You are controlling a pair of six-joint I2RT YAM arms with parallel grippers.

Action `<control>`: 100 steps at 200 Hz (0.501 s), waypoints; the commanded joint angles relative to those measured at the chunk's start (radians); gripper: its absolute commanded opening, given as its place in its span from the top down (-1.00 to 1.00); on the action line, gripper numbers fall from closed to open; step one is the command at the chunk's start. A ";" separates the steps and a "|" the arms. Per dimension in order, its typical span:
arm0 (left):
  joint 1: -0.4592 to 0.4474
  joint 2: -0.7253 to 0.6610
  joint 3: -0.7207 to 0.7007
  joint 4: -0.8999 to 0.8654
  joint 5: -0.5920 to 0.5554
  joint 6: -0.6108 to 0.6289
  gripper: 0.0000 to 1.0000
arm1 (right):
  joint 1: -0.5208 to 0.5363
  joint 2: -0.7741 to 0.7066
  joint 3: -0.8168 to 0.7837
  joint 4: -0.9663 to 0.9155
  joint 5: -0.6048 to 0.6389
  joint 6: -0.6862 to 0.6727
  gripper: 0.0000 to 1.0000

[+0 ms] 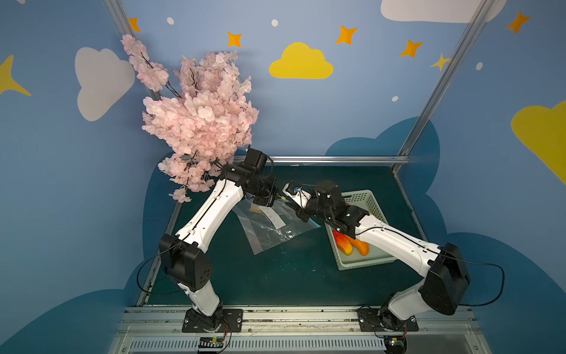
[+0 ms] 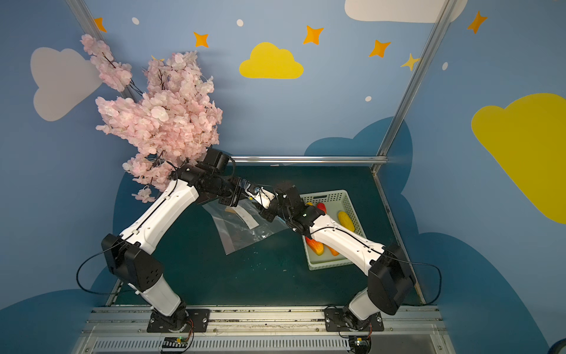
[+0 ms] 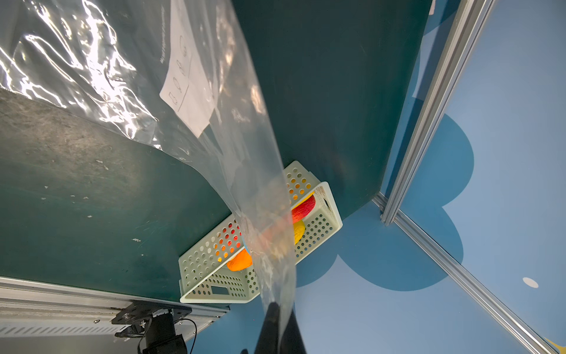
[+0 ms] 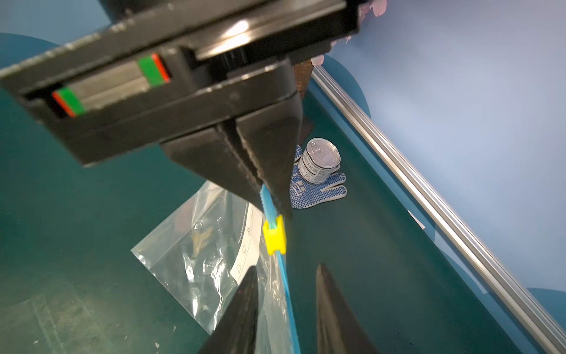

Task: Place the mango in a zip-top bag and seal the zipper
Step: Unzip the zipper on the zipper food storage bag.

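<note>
The dark green table (image 1: pixel 291 275) carries the zip-top bag (image 1: pixel 269 230) between the two arms. Its closed end lies flat on the table and its mouth edge is lifted off it. The pale perforated basket (image 1: pixel 361 263) sits just beside the bag under the right arm, with red, orange and yellow fruit (image 1: pixel 349 245) left inside.

The left gripper (image 4: pixel 274 199) has its jaws pressed together on the zipper (image 4: pixel 284 275), right above the yellow slider (image 4: pixel 274 239). This looks meant to anchor that end and keep the strip taut so the slider has something to pull against.

The right gripper (image 4: pixel 286 266) has its jaws apart, one finger on either side of the blue strip below the slider, gripping nothing. It seems lined up to close on the slider or the strip.

An orange shape (image 1: pixel 255 209) shows through the plastic near the label. It is probably the mango already inside, though glare makes that uncertain.
</note>
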State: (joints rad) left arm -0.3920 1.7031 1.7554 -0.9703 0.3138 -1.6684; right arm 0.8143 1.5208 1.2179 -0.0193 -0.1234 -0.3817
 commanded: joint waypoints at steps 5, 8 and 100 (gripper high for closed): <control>0.004 -0.027 -0.005 -0.018 0.001 0.016 0.95 | 0.006 -0.003 0.051 -0.017 -0.064 -0.020 0.36; 0.003 -0.027 -0.005 -0.018 0.001 0.016 0.95 | 0.007 0.000 0.055 -0.022 -0.070 -0.019 0.36; 0.003 -0.028 0.007 -0.028 0.001 0.024 0.95 | 0.008 0.068 0.111 -0.044 -0.079 -0.008 0.52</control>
State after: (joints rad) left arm -0.3920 1.7031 1.7557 -0.9714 0.3141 -1.6615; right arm 0.8192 1.5711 1.3186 -0.0414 -0.2008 -0.3985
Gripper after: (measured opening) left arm 0.049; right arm 0.241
